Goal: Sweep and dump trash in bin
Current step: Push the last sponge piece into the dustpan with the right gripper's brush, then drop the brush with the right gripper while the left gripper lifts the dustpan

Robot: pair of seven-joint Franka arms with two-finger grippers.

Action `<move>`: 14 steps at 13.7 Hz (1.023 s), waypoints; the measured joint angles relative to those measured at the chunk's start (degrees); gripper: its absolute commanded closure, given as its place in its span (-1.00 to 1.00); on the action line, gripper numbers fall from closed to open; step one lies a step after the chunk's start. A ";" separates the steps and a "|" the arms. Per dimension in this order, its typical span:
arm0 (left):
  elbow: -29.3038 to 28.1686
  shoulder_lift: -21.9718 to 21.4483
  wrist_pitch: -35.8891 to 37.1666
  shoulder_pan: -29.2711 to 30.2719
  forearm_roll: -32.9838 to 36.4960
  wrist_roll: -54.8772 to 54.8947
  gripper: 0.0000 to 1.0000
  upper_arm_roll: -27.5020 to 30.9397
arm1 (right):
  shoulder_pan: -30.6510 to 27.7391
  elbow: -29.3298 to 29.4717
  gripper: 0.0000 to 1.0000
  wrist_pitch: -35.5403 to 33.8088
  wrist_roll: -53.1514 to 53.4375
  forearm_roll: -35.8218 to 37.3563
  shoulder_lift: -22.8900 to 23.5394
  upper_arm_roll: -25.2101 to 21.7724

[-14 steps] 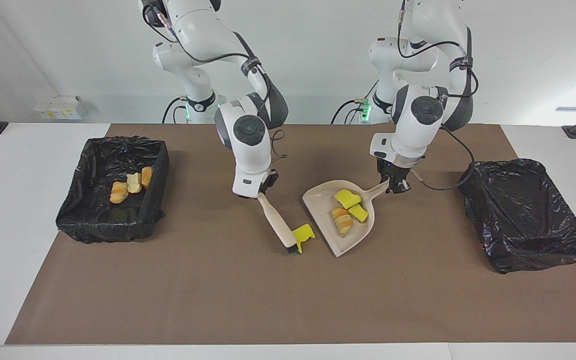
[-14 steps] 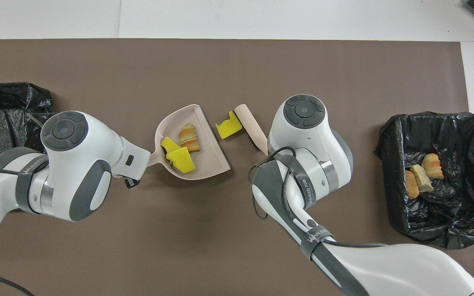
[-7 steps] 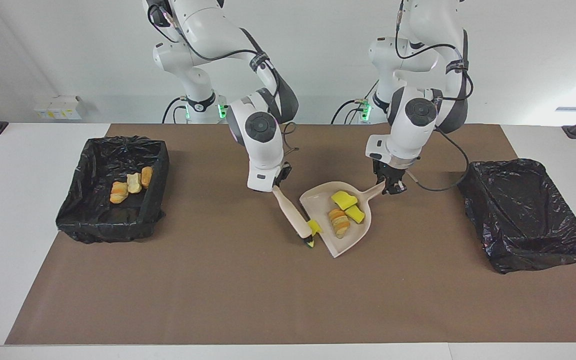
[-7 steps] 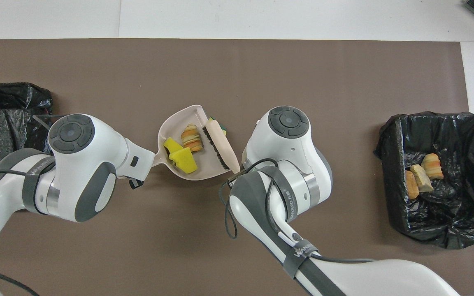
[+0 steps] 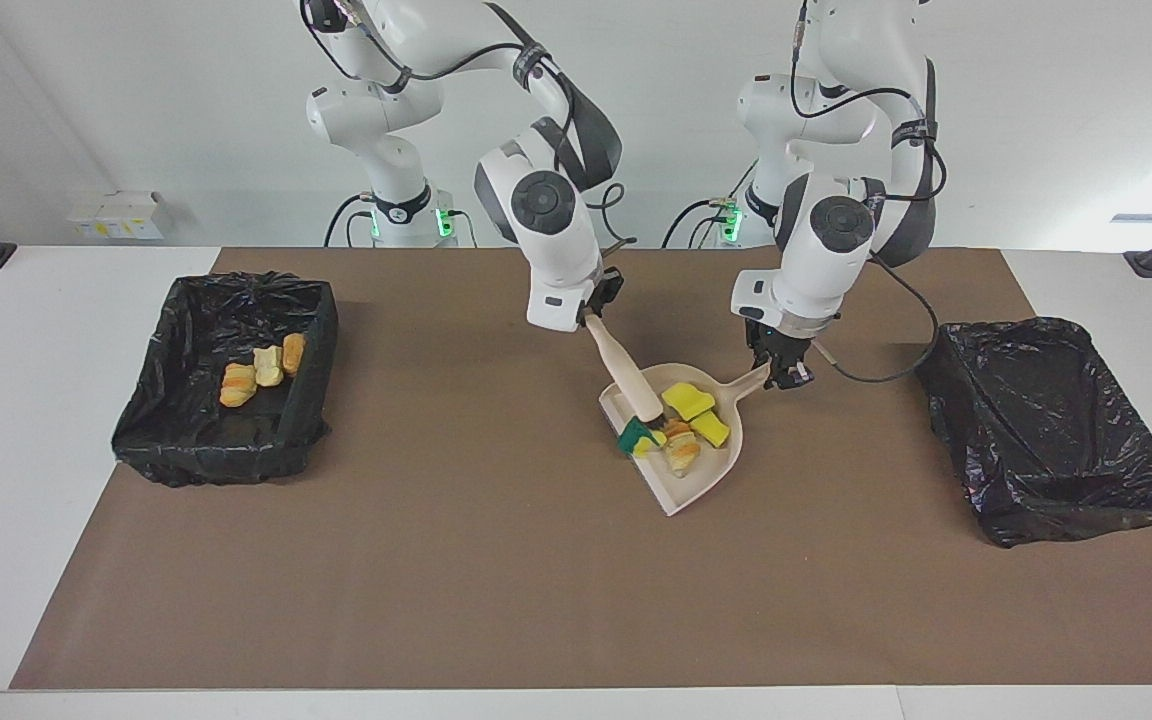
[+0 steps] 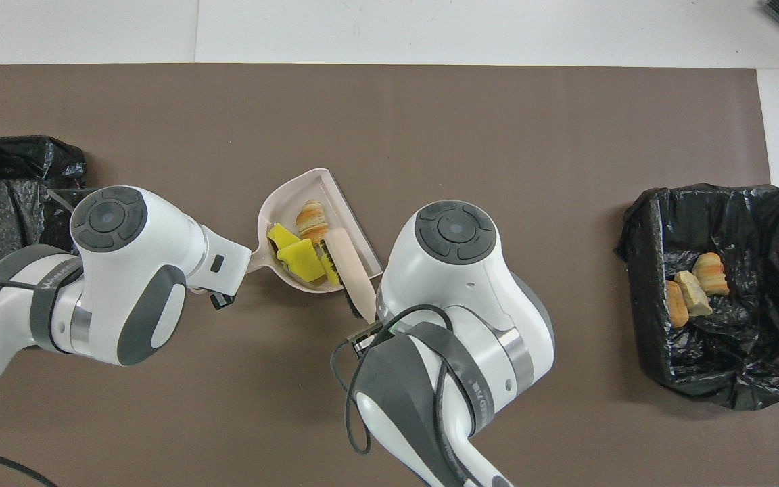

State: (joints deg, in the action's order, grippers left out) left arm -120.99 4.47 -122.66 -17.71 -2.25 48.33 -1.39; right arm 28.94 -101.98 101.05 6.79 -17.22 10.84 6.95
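Readable text appears only on the dark grey fabric straps wrapped around the white robot arms. In the overhead view, the strap on the left arm (image 6: 48, 284) carries white lettering that begins "WAN"; the remaining letters cannot be made out. The strap on the right arm (image 6: 481, 392) carries white characters too distorted to read with certainty. No other labels, numbers or signs are legible.

Brush (image 5: 626, 382) swept last sponge chunk (image 5: 648, 441) into dustpan (image 5: 701, 480)
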 measured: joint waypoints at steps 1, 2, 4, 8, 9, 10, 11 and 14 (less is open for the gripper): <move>0.04 -0.06 -0.04 0.07 -1.58 -0.02 1.00 0.10 | -0.06 -0.01 1.00 -1.77 1.41 -0.01 -0.77 0.01; 0.06 -0.09 -0.06 0.21 -2.59 -0.12 1.00 0.21 | -0.26 -0.02 1.00 -3.61 2.89 -0.01 -1.54 -0.01; 0.23 -0.17 -0.11 0.80 -4.24 -0.22 1.00 0.32 | -0.64 -0.04 1.00 -6.20 5.76 -0.03 -2.80 -0.02; 0.79 -0.92 -0.11 1.70 -4.96 -0.34 1.00 0.56 | -0.78 -1.00 1.00 -8.87 15.46 -0.03 -5.04 -0.13; 0.83 -1.14 -0.10 1.80 -5.00 -0.34 1.00 0.61 | -0.41 -2.59 1.00 -8.26 18.13 -0.02 -6.02 -0.07; 0.96 -1.34 0.05 1.84 -5.04 -0.35 1.00 0.62 | 0.51 -4.90 1.00 -6.28 20.60 -0.02 -7.27 -0.05; 1.35 -1.58 0.76 1.92 -5.06 -0.39 1.00 0.64 | 1.78 -7.94 1.00 -3.32 22.95 -0.01 -8.85 0.00; 4.38 -3.09 7.17 5.05 -5.03 1.62 1.00 1.07 | 6.20 -15.43 1.00 1.80 25.71 0.60 -12.72 0.09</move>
State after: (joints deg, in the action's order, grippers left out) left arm -116.61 1.38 -115.49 -12.66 -7.27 49.96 -0.33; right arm 35.15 -117.42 102.85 32.50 -16.62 -1.88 7.04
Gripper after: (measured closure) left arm 0.683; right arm 0.740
